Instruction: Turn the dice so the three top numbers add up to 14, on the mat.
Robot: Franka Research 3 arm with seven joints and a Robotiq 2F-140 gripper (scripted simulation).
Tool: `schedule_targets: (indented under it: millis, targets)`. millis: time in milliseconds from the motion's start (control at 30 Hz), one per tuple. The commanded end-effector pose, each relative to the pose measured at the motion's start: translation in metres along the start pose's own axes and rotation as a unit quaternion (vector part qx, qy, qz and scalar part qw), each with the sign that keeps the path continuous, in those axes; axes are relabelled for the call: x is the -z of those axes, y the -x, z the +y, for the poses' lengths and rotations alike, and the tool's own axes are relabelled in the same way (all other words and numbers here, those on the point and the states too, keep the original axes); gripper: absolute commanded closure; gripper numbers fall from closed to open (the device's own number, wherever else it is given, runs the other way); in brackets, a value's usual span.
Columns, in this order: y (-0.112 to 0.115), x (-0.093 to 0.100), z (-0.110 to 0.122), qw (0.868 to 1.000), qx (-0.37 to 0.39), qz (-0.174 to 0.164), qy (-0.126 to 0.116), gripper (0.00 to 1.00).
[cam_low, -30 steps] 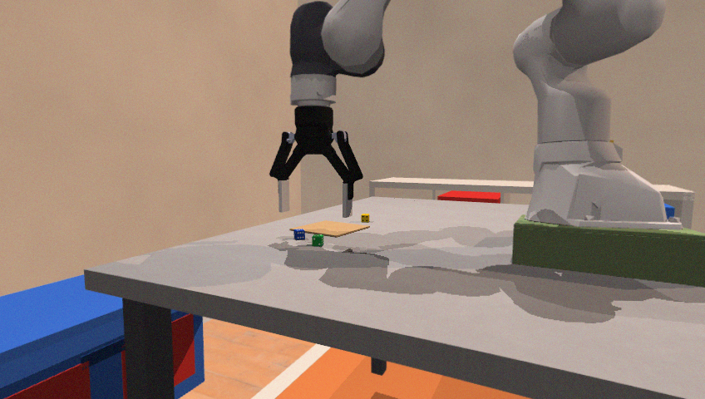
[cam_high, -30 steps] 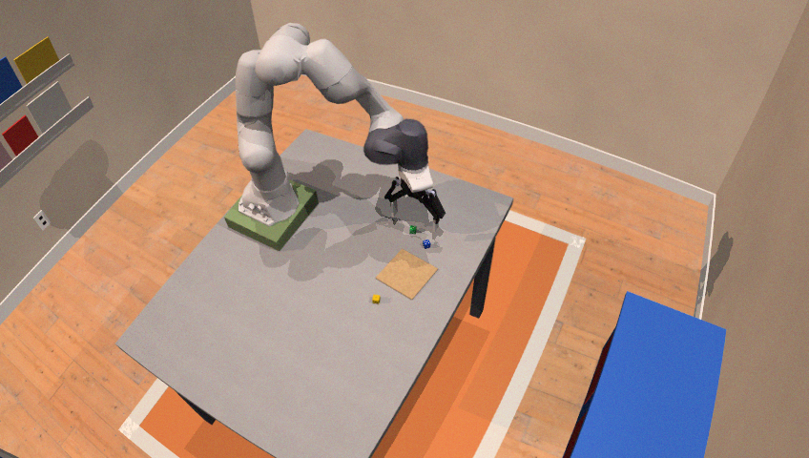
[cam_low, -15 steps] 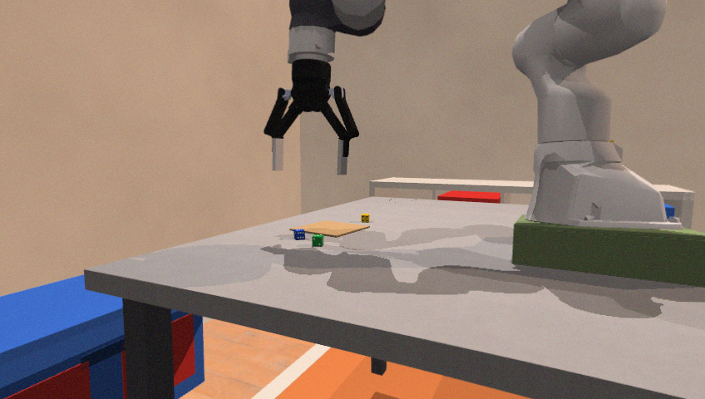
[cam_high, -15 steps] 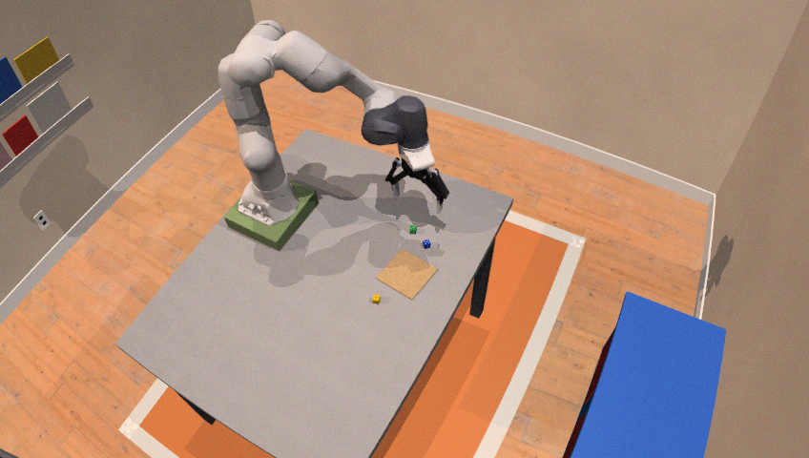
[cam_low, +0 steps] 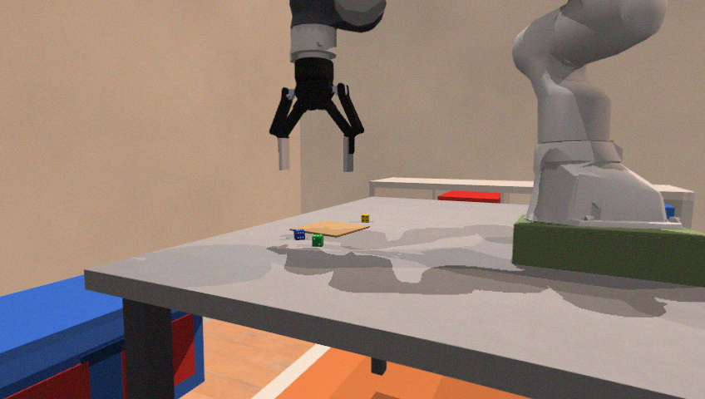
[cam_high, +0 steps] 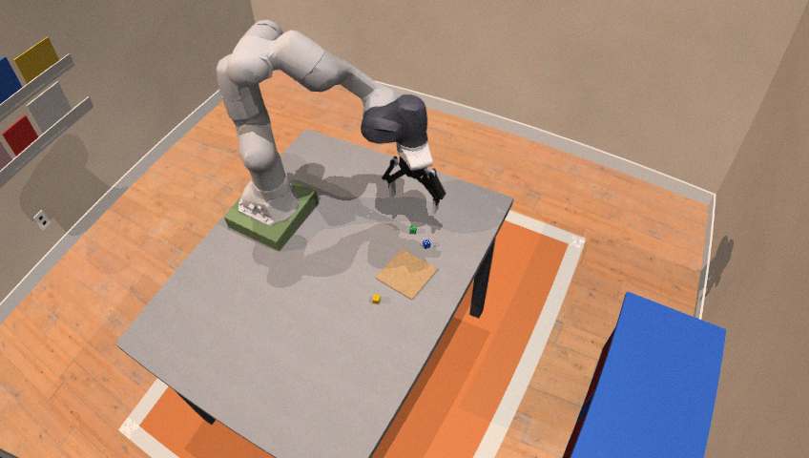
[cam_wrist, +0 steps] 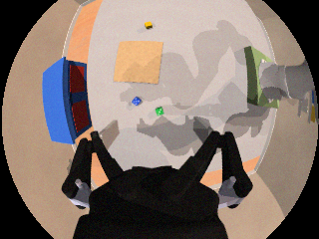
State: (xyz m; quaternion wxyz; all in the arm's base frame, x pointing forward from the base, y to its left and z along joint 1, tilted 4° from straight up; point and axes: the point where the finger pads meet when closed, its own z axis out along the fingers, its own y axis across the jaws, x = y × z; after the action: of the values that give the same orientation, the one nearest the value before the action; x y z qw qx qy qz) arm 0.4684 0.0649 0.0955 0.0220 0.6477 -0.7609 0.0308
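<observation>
Gray table (cam_high: 255, 318) (cam_low: 445, 306) (cam_wrist: 184, 30), 3 dice beside a tan mat (cam_high: 406, 274) (cam_low: 330, 228) (cam_wrist: 139, 62), gripper (cam_high: 413, 198) (cam_low: 316, 170) (cam_wrist: 155, 124) above, fingers wide apart

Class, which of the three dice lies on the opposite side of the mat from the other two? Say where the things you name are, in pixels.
The yellow die (cam_high: 376, 299) (cam_low: 365, 218) (cam_wrist: 149, 25); the blue and green dice sit together across the mat.

Before me a grey table (cam_high: 255, 318) (cam_low: 445, 306) (cam_wrist: 199, 30), tan mat (cam_high: 406, 274) (cam_low: 330, 228) (cam_wrist: 139, 62) lying flat, blue die (cam_high: 425, 243) (cam_low: 299, 233) (cam_wrist: 137, 101) and green die (cam_high: 412, 229) (cam_low: 317, 240) (cam_wrist: 159, 111) near one side, yellow die (cam_high: 376, 299) (cam_low: 365, 218) (cam_wrist: 149, 25) off the opposite side
</observation>
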Motion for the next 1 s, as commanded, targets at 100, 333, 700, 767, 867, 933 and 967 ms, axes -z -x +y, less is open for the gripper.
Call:
schedule_targets:
  millis: [100,333,700,767,867,933,967]
  targets:
    - [0.0026,-0.0006,0.0024,1.0,0.03,0.001,0.0,0.0]
    - [0.0026,-0.0006,0.0024,1.0,0.03,0.001,0.0,0.0]
    - [0.0038,-0.0023,0.004,0.998,0.062,0.001,0.0,0.0]
    - [0.0038,-0.0023,0.004,0.998,0.062,0.001,0.0,0.0]
    - [0.0038,-0.0023,0.004,0.998,0.062,0.001,0.0,0.0]
    - [0.0038,-0.0023,0.004,0.998,0.062,0.001,0.0,0.0]
    - [0.0038,-0.0023,0.004,0.998,0.062,0.001,0.0,0.0]
